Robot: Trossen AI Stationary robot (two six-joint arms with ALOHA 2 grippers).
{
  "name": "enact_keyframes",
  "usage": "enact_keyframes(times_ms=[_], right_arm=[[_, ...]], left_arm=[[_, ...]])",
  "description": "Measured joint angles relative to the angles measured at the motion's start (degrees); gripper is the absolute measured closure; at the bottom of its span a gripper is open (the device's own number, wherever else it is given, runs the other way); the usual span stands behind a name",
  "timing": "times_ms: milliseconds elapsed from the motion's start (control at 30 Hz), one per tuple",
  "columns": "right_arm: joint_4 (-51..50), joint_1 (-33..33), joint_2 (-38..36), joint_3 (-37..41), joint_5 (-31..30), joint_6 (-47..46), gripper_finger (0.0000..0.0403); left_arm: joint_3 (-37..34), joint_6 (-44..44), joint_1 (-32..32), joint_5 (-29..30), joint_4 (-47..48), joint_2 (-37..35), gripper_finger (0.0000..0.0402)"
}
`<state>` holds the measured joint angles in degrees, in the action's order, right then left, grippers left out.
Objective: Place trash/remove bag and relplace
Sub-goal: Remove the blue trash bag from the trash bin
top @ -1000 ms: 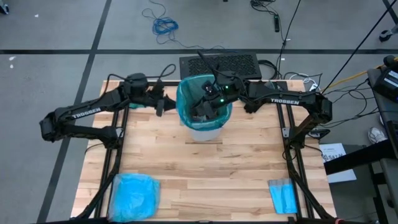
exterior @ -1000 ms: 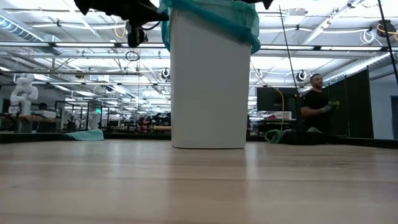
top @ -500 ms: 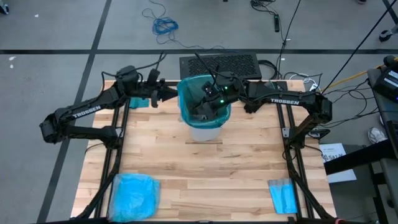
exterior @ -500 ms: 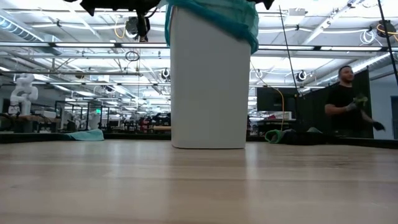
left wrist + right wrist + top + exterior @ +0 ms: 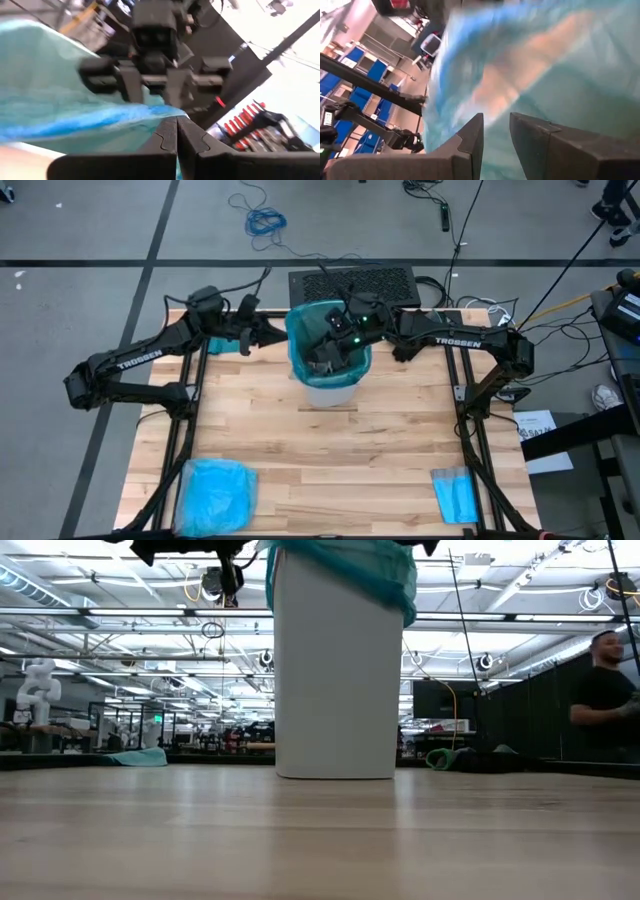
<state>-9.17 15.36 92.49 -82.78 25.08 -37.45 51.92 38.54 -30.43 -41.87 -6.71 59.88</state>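
At the far middle of the worktop [image 5: 330, 460] stands the white bin [image 5: 338, 680], and the teal-green bag [image 5: 300, 345] is draped over its rim, hanging a little down the outside. My right claw [image 5: 335, 345] is reaching down into the mouth of the bin; in its wrist view the two fingers [image 5: 470, 145] stand a narrow gap apart with teal plastic filling most of the view beyond them — whether they pinch a fold of it I cannot tell. My left claw [image 5: 272, 335] sits just beside the bin's left rim, fingers [image 5: 170, 140] shut on the bag's edge, which is pinched at their tips.

I see no loose trash on the worktop, so I judge the placing part done and the step in hand to be getting the bag off the bin. Well apart, at the near edge, the paler sky-blue plastic bag [image 5: 215, 492] lies on the left and the small folded blue sheet [image 5: 455, 495] on the right, both untouched.

Next I'd need the left claw kept shut on the rim, so both sides can gather and lift together — the plastic is thin and crinkly, and a one-sided pull could tip the bin or tear the liner.
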Motion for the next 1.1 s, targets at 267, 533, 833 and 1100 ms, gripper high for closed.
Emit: enact_keyframes(times_ms=[267,533,833,1100], right_arm=[[2.9,3.3,0.0,0.0,-0.3,-0.6,0.0316],[3.0,4.2,0.0,0.0,-0.9,-0.7,0.0316],[1.2,3.7,0.0,0.0,-0.7,-0.9,0.0316],[1.0,3.6,0.0,0.0,0.6,-0.2,0.0316]], left_arm=[[0.0,1.7,3.0,-2.4,1.2,0.0,0.0402],[0.0,-1.3,3.9,-0.9,8.7,0.0,0.0402],[0.0,-3.3,2.1,-0.5,11.7,-0.8,0.0402],[0.0,-1.5,3.2,-11.9,16.6,-1.4,0.0402]])
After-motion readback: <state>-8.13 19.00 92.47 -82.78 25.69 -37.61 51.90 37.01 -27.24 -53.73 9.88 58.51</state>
